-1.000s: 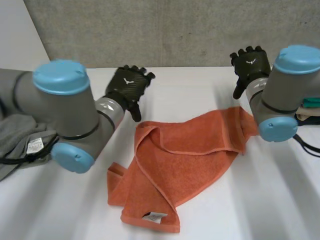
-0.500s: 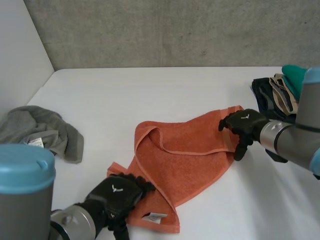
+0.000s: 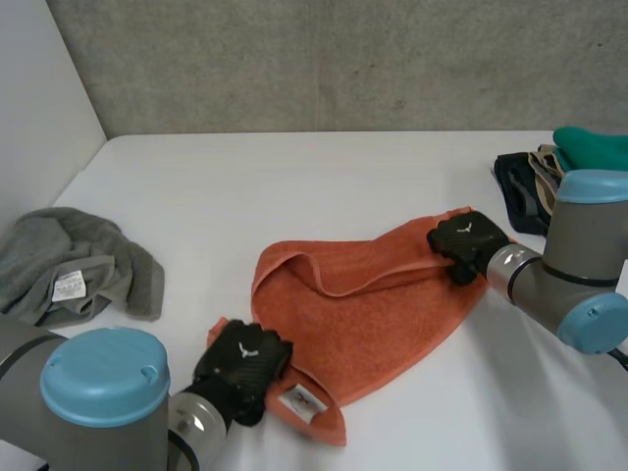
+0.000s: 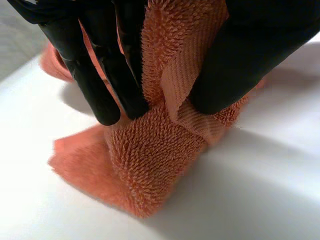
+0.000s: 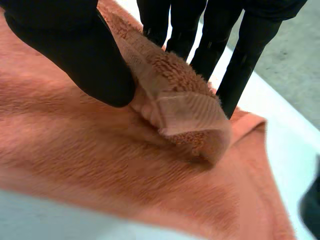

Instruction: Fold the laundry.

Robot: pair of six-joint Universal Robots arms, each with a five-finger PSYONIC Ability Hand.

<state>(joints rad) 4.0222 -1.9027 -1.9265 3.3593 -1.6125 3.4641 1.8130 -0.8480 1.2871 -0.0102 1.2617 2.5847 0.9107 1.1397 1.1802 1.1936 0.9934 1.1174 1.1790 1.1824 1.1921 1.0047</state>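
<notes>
Pinching orange towel (image 3: pixel 373 309): left robot hand (image 3: pixel 245 359) near corner, right robot hand (image 3: pixel 463 241) probably far corner.

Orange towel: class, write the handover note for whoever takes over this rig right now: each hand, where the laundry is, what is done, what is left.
Left hand: shut on the towel, fingers pinching its near corner by the label.
Right hand: shut on the towel's far right corner.
Towel lies rumpled mid-table, partly doubled over. Grey cloth heaped at the left; clothes pile at the right.
Done: both corners gripped.
Left: spread and fold the towel, then probably the grey cloth.
</notes>
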